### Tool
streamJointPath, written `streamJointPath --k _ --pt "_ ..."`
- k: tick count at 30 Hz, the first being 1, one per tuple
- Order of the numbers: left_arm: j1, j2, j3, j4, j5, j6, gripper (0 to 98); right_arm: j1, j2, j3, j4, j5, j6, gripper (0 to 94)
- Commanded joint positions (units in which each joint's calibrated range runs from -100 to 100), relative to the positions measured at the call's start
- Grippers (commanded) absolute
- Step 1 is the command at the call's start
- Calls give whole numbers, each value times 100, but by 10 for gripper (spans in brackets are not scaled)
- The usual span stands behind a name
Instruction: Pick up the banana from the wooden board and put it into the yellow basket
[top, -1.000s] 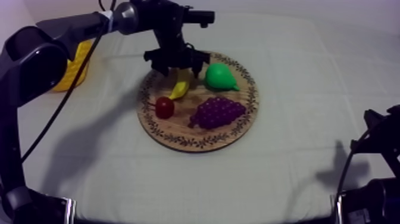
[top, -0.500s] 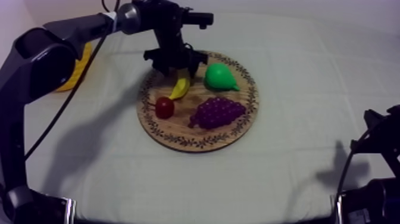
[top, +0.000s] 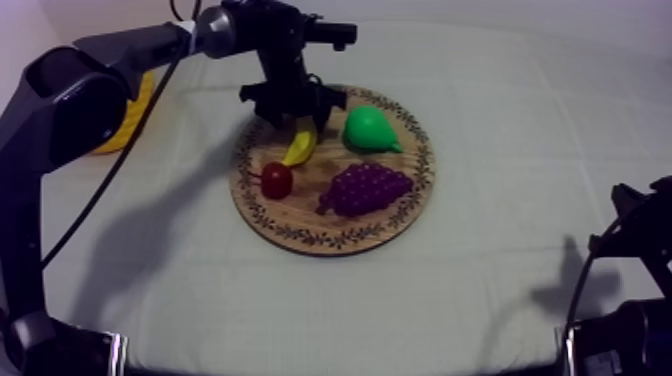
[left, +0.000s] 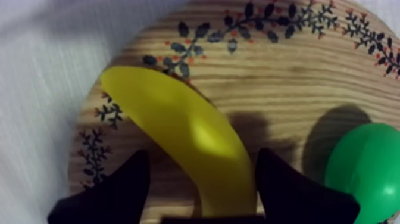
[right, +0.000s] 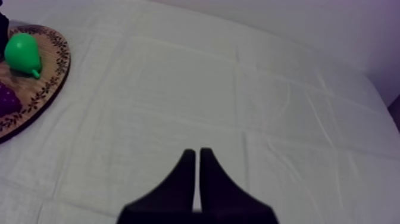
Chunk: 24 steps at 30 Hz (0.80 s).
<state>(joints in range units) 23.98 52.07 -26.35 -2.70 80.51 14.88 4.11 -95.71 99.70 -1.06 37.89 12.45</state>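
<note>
Left claw (left: 202, 154) released, straddling the banana (left: 178, 128) on the wooden board (left: 286, 77). Gap looks uneven, so closing may roll the curved fruit toward the pear (left: 366, 161). Right claw (right: 196, 152) clenched empty over the desk.

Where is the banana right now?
Top view: the banana lies on the left half of the wooden board, between small red fruit and pear, my open left gripper straddling its far end.

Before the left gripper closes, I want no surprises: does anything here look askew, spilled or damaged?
Nothing stands out. The banana lies flat on the wooden board between the fingers of the open left gripper; the pear, grapes and small red fruit rest on the board too, all intact.
</note>
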Motion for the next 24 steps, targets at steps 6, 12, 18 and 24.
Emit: streamJointPath --k 6,12,18,24 --pt "38 115 -277 -3 271 -120 429 3 -4 -3 1 2 -2 6" --pt "69 71 -210 -13 263 -135 225 3 -4 -3 1 2 -2 6" --pt "71 -213 88 -29 213 -117 146 3 -4 -3 1 2 -2 6" --pt "17 -923 421 -59 282 -101 140 3 -4 -3 1 2 -2 6"
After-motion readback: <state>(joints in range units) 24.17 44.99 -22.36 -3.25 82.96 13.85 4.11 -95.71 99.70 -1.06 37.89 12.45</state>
